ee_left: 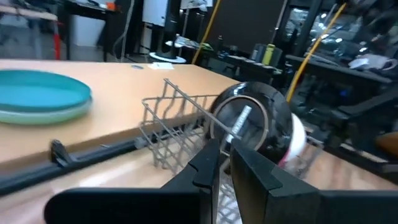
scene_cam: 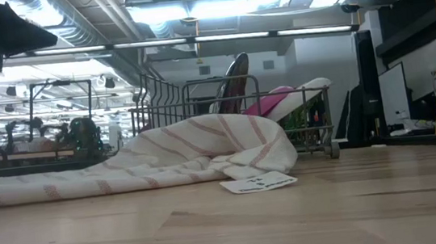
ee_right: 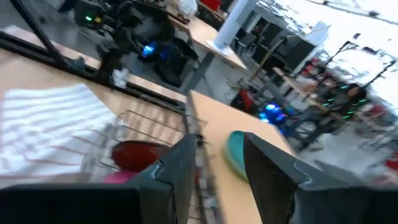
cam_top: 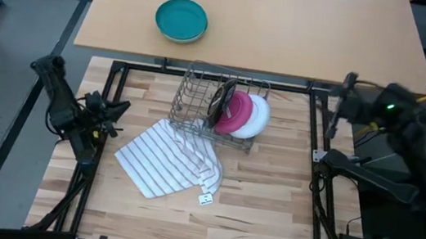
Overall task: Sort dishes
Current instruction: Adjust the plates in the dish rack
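The three plates stand in the wire rack (cam_top: 216, 108) near the middle of the counter (cam_top: 268, 201). The dark red plate (cam_top: 221, 104) stands up on its edge. The pink plate (cam_top: 236, 114) leans beside it at 3 o'clock, and the white plate (cam_top: 257, 119) leans on the pink one, farthest out at 3 o'clock. All three are in the rack, so the sorting looks done, or very near done.

A striped cloth (cam_top: 166, 159) lies at 7 o'clock from the rack and touches its corner. A teal bowl (cam_top: 181, 20) sits far off at 11 o'clock on the lighter counter.

The left claw (cam_top: 115, 111) waits at 9 o'clock, its fingers almost closed and holding nothing. The right claw (ee_right: 214, 168) is up by the frame at 3 o'clock, open and empty.

Next, I think the arms only need to stay back or go to rest. There is open room at 5 o'clock. The black frame rails (cam_top: 316, 162) run close by both arms, so they should move slowly.
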Action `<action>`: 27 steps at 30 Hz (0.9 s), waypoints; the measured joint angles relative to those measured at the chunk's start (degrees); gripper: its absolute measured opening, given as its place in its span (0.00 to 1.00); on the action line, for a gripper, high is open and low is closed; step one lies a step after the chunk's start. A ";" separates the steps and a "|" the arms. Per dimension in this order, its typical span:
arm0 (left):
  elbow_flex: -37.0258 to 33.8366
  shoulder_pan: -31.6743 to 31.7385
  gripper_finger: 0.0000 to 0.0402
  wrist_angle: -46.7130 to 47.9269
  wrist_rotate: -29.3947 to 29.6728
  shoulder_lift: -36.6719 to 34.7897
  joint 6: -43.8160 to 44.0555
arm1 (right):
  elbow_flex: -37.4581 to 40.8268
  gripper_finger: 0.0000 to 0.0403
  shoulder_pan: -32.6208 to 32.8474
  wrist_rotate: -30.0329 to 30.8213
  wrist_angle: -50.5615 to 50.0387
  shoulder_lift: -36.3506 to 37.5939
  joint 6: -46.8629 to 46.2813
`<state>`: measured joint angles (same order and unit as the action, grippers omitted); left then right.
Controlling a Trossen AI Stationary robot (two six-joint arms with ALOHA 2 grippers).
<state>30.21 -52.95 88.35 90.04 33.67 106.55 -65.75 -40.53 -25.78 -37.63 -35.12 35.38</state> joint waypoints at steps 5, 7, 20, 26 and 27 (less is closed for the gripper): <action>-2.86 -2.68 0.08 -7.27 -0.03 0.02 1.26 | 15.95 0.34 0.00 -1.87 11.24 5.31 -4.26; -3.73 -3.36 0.08 -10.92 -0.02 0.02 0.13 | 20.55 0.34 0.00 -2.35 14.62 5.79 -5.79; -5.74 -4.86 0.08 -22.43 -0.04 0.35 -6.36 | 43.20 0.34 0.02 -8.36 37.34 5.64 -10.41; -5.74 -4.83 0.08 -38.28 -0.03 1.43 -19.88 | 46.01 0.34 0.02 -8.36 41.54 5.64 -11.15; -5.74 -4.78 0.08 -41.80 -0.40 1.81 -23.62 | 46.10 0.34 0.02 -8.37 41.49 5.64 -11.15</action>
<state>24.47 -57.73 46.55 89.64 35.48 82.93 -19.65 -40.51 -34.15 3.85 -29.47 24.23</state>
